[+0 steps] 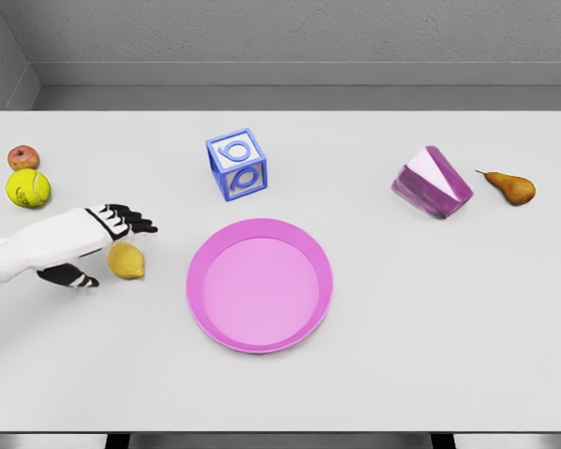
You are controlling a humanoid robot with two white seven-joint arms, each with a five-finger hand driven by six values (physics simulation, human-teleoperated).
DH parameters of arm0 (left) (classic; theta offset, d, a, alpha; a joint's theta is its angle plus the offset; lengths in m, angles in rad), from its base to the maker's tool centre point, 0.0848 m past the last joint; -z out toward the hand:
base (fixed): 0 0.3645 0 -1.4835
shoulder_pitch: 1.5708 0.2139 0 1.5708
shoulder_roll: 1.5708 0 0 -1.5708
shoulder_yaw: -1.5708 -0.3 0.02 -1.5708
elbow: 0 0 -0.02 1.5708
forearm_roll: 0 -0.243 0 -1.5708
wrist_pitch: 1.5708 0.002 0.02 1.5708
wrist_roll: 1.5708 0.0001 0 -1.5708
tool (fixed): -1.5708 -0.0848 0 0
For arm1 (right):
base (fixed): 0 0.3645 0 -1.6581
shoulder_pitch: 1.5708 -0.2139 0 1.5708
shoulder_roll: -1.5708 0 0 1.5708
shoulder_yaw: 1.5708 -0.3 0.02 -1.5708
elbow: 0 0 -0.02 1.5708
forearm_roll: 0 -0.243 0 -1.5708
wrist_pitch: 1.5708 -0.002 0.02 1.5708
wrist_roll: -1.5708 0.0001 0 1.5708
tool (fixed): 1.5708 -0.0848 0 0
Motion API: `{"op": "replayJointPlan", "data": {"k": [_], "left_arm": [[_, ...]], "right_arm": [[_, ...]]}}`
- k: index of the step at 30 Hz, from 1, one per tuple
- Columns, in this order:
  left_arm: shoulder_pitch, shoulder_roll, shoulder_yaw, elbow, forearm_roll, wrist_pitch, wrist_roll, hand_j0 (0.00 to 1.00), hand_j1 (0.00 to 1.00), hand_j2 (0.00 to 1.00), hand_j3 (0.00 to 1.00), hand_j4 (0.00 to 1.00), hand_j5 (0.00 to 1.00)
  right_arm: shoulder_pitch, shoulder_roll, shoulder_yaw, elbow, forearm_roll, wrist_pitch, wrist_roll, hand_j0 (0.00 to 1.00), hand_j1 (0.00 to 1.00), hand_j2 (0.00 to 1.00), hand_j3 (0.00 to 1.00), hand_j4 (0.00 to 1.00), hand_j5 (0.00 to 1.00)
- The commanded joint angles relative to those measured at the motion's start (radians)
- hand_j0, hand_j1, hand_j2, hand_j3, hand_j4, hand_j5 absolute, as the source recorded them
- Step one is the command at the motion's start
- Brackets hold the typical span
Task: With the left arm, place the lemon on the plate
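Bare worktop (430, 355) is lying between lemon (126, 261) and plate (260, 284); left hand (93, 245) is cupping wide fingers (131, 221) around the lemon.

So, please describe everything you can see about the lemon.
The lemon is small, yellow and oval, with a matte skin. It lies on the white table, left of the pink plate and apart from it. The left hand is around it, fingers above and thumb below; whether they touch it is unclear.
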Motion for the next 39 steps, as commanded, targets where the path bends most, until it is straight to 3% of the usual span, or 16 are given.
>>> {"op": "replayJointPlan", "data": {"k": [1, 4, 6, 10, 20, 23, 39], "left_arm": [[-0.003, 0.003, -0.022, -0.001, 0.004, 0.002, 0.001, 1.0, 1.0, 1.0, 1.0, 1.0, 1.0], [-0.031, 0.008, -0.063, -0.002, -0.019, 0.002, 0.0, 1.0, 1.0, 1.0, 1.0, 1.0, 1.0], [-0.04, 0.007, -0.077, -0.002, -0.03, 0.002, -0.002, 0.91, 0.91, 0.91, 0.91, 0.91, 0.91], [-0.045, 0.007, -0.092, -0.002, -0.046, 0.002, -0.002, 0.9, 0.9, 0.9, 0.9, 0.9, 0.9], [-0.048, 0.037, -0.084, 0.009, -0.046, 0.002, -0.002, 0.9, 0.9, 0.9, 0.9, 0.9, 0.9], [-0.052, 0.034, -0.089, 0.009, -0.048, 0.002, -0.045, 0.83, 0.83, 0.83, 0.83, 0.83, 0.83], [-0.081, 0.016, -0.107, 0.01, -0.086, 0.002, -0.057, 0.82, 0.82, 0.82, 0.82, 0.82, 0.82]], "right_arm": [[0.0, 0.0, 0.0, 0.0, 0.0, 0.0, 0.0, 1.0, 1.0, 1.0, 1.0, 1.0, 1.0], [0.0, 0.0, 0.0, 0.0, 0.0, 0.0, 0.0, 1.0, 1.0, 1.0, 1.0, 1.0, 1.0], [0.0, 0.0, 0.0, 0.0, 0.0, 0.0, 0.0, 1.0, 1.0, 1.0, 1.0, 1.0, 1.0], [0.0, 0.0, 0.0, 0.0, 0.0, 0.0, 0.0, 1.0, 1.0, 1.0, 1.0, 1.0, 1.0], [0.0, 0.0, 0.0, 0.0, 0.0, 0.0, 0.0, 1.0, 1.0, 1.0, 1.0, 1.0, 1.0], [0.0, 0.0, 0.0, 0.0, 0.0, 0.0, 0.0, 1.0, 1.0, 1.0, 1.0, 1.0, 1.0], [0.0, 0.0, 0.0, 0.0, 0.0, 0.0, 0.0, 1.0, 1.0, 1.0, 1.0, 1.0, 1.0]]}}
